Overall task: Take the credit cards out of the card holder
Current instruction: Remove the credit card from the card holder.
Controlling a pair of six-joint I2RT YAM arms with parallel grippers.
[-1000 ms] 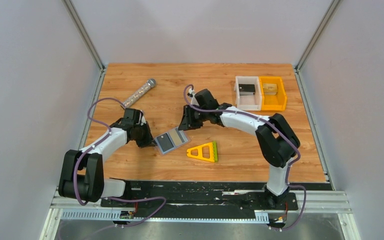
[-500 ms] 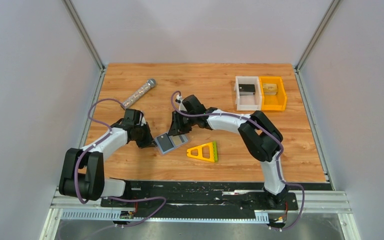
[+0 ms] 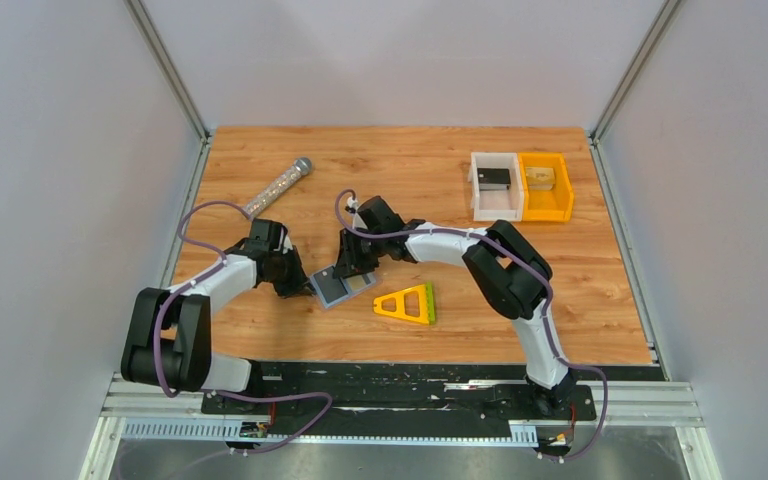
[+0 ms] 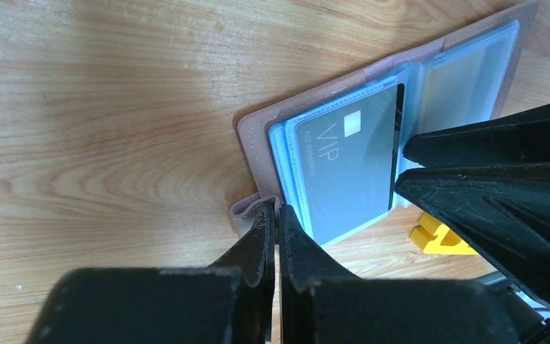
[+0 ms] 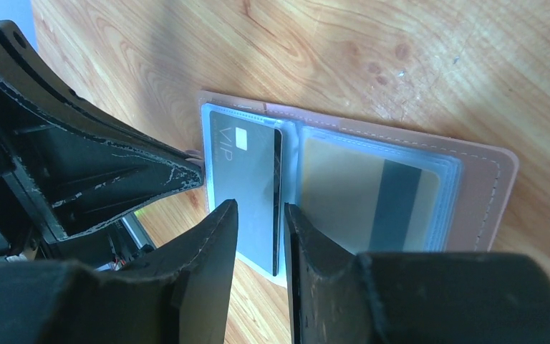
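Wooden table [image 3: 430,180] is carrying everything; both arms are reaching in toward its middle. White bin [image 3: 475,190] and orange bin [image 3: 566,190] are sitting far right, the tube [image 3: 278,185] far left, and the triangular frame [image 3: 384,308] just right of the work spot, none of them touching it.

Card holder [image 3: 345,292] is lying open and flat between the two grippers, clear sleeves facing up. Grey card [image 4: 344,172] marked VIP is sitting in the left-hand sleeve. Gold card [image 5: 344,193] with a dark stripe is sitting in the sleeve on the other panel.

Left gripper [image 4: 276,215] is resting at the holder's near corner with its jaws fully closed. It is probably pinning or pinching the pink cover edge, but the contact is hidden under the fingers, so I cannot tell which.

Right gripper [image 5: 259,208] is hovering over the grey card with its jaws partly apart, one finger on each side of the card's edge by the spine, gripping nothing.

Step in hand, as I read it, is extracting the grey card. To do it well:
- Come down until the pads are bracketing only the exposed card edge, not the plastic sleeve.
- Close firmly and pull along the sleeve's opening, low and straight.
- Have the left gripper holding the cover down, or the holder will be dragging along.
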